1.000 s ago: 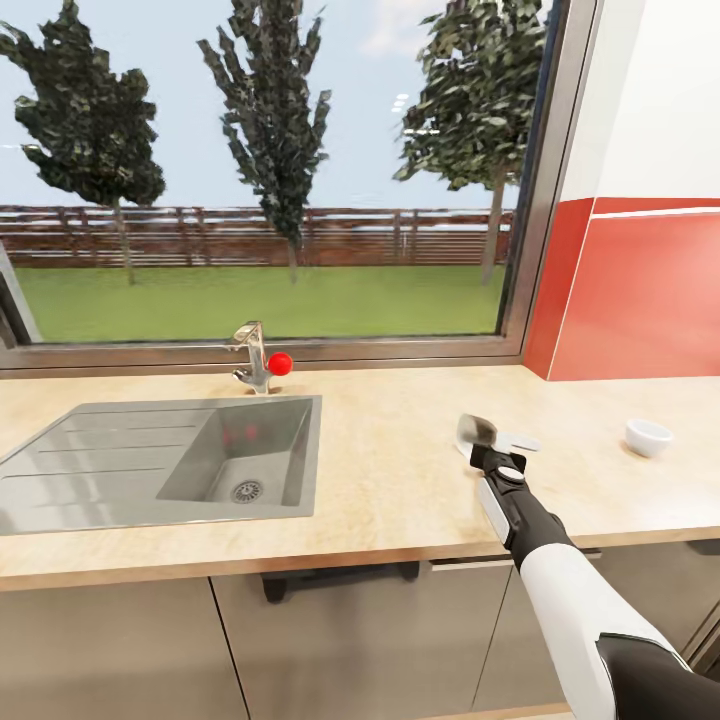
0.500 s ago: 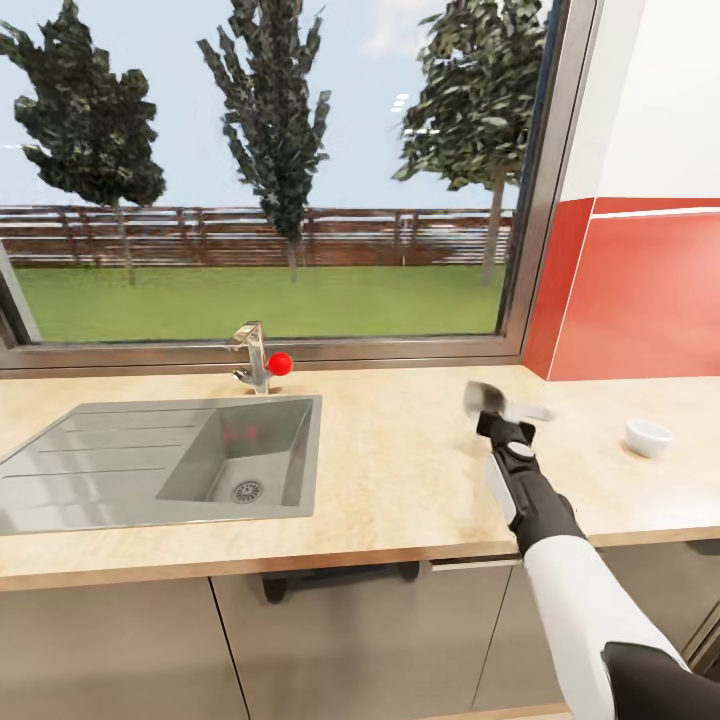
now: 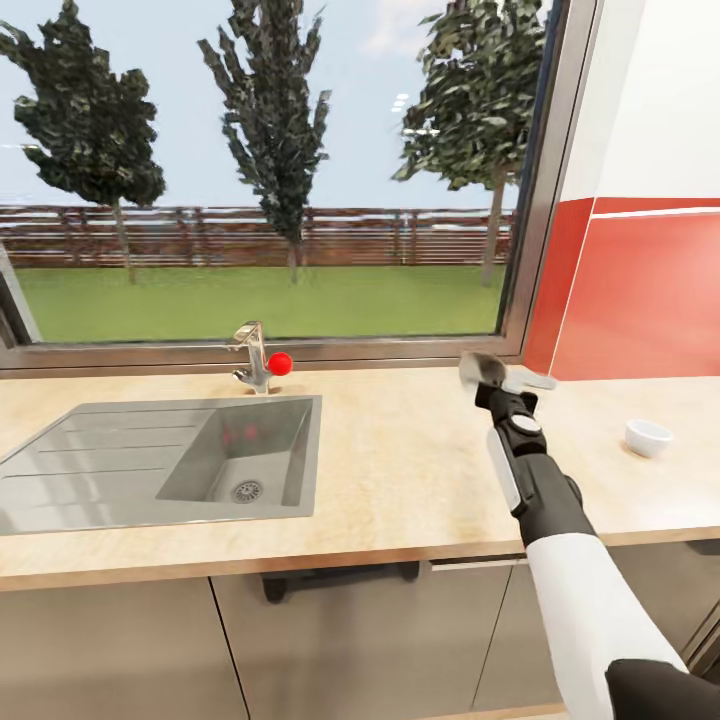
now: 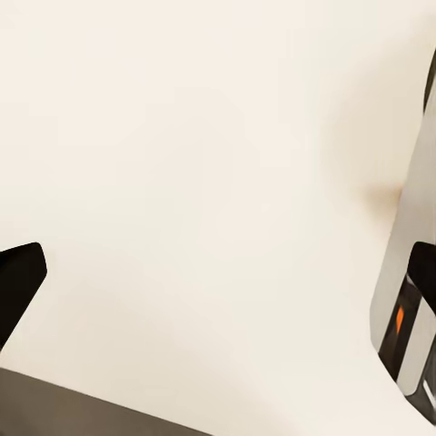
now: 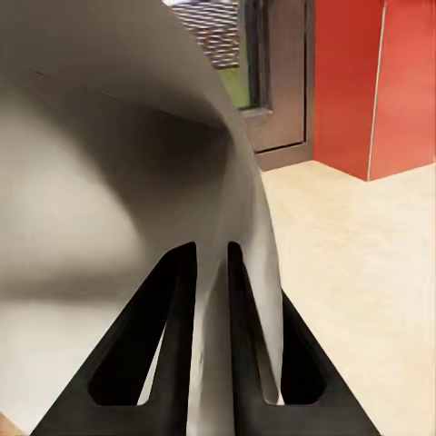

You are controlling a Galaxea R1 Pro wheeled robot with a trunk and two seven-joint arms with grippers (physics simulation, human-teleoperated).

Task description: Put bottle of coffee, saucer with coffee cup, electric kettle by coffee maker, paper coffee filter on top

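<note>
A steel sink (image 3: 160, 455) is set into the left part of the light countertop (image 3: 400, 480), its faucet (image 3: 252, 355) at the back edge beneath the window (image 3: 270, 170). Right of the sink, the right gripper (image 3: 497, 374) is raised above the counter, its fingers (image 5: 182, 300) pinched tight on the pale paper coffee filter. A white coffee cup (image 3: 648, 437) sits near the countertop's right end. Whether the left gripper (image 4: 218, 300) is open or closed cannot be told.

Grey coffee filter held tilted above counter; white cup (image 3: 648, 437) rt

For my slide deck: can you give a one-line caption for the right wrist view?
Right gripper fingers pinch the paper coffee filter above the countertop.
</note>
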